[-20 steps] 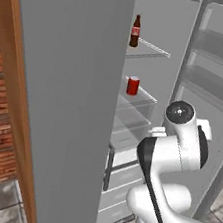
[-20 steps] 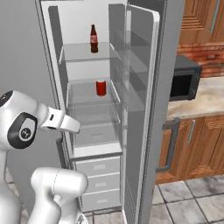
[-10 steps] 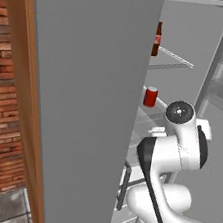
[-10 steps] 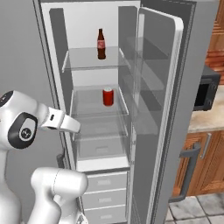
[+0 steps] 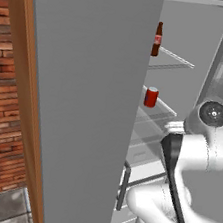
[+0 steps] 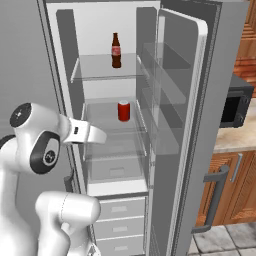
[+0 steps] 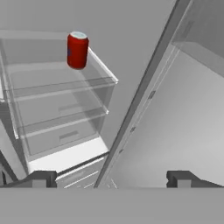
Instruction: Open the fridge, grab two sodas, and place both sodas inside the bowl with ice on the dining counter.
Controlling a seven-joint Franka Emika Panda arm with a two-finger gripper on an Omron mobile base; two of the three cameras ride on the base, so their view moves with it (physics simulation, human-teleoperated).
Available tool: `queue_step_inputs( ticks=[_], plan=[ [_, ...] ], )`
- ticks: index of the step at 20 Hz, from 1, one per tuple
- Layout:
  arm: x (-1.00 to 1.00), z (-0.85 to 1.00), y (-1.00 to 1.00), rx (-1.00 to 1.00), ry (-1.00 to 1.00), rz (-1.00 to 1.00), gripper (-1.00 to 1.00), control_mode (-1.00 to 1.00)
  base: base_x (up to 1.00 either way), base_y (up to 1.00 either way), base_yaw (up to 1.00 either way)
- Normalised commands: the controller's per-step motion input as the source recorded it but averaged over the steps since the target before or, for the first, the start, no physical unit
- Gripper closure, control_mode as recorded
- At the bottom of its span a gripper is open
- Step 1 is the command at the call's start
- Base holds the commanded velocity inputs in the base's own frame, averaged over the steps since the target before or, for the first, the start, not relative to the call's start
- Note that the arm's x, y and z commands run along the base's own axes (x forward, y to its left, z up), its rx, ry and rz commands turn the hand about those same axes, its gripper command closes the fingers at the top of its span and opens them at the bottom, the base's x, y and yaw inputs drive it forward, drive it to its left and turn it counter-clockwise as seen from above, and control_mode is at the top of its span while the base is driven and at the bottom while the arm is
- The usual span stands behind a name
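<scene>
The fridge (image 6: 200, 100) stands with its right door swung open. The bottle (image 6: 116, 50) stands on the top glass shelf, the can (image 6: 123, 111) on the shelf below. The tool (image 7: 111, 179) is open and empty, below the can and well apart from it.

**Count of things in and around the open fridge**

One fridge (image 6: 200, 125), standing open. Two sodas inside: one red can (image 6: 123, 110) on a middle glass shelf, one dark cola bottle (image 6: 116, 50) on the shelf above. Three glass shelves (image 6: 107, 75) stacked in the lit compartment. Three white drawers (image 6: 120, 227) beneath them. One microwave (image 6: 234, 105) off to the right. One wooden cabinet (image 6: 235, 190) below it. One brick wall (image 5: 1, 132) at the left.
</scene>
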Motion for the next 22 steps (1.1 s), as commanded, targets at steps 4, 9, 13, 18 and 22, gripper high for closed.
queue_step_inputs(
  ticks=[4,9,13,18,22],
  plan=[
    [0.0,0.0,-0.2,0.0,-0.34,0.26,-1.0,-1.0,0.0,0.0,0.0],
    [0.2,-0.05,-0.06,0.0,-0.21,0.24,-1.0,-1.0,0.0,0.0,0.0],
    [0.47,-0.29,0.01,0.03,-0.05,0.13,-1.0,-1.0,0.0,0.0,0.0],
    [0.48,-0.25,0.01,0.09,-0.02,0.08,-1.0,-1.0,0.0,0.0,0.0],
    [0.4,-0.1,0.0,0.11,-0.04,0.01,-1.0,-1.0,0.0,0.0,0.0]
  ],
)
